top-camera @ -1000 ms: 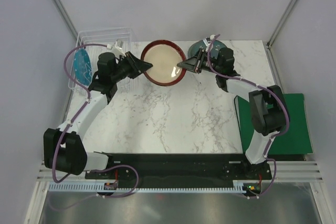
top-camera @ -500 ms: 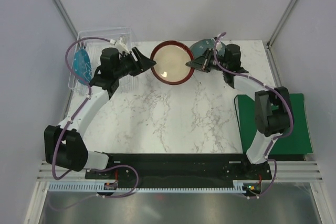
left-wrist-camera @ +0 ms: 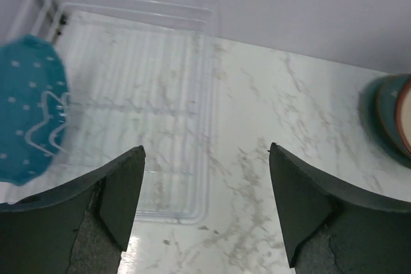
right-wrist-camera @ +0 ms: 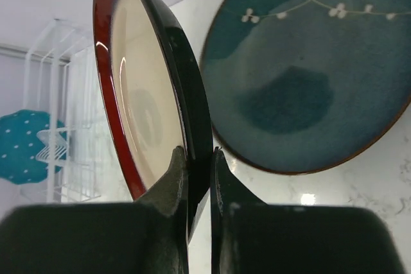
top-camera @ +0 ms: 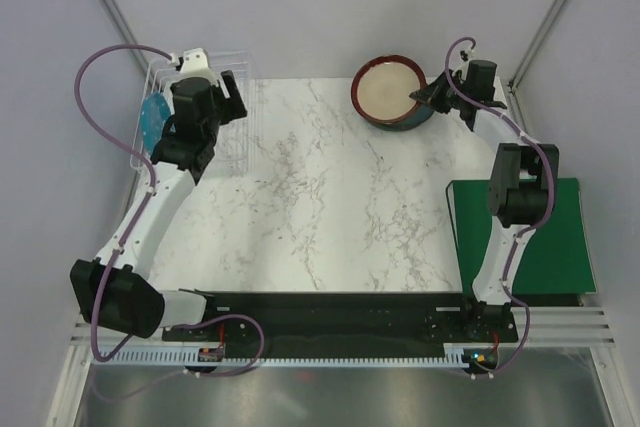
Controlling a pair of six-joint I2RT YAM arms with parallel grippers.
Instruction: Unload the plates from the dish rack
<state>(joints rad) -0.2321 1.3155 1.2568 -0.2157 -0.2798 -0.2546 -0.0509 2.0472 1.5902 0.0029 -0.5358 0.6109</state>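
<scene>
About halfway, I judge: the blue plate (right-wrist-camera: 308,81) lies on the table (top-camera: 330,207) at the far right. The right claw (right-wrist-camera: 196,158) is clamped on the rim of the cream plate (right-wrist-camera: 148,113), tilted over it — not yet set down. The turquoise plate (left-wrist-camera: 29,107) stands in the rack (left-wrist-camera: 205,94) — the left claw (left-wrist-camera: 205,152) hovers there, jaws apart.
</scene>
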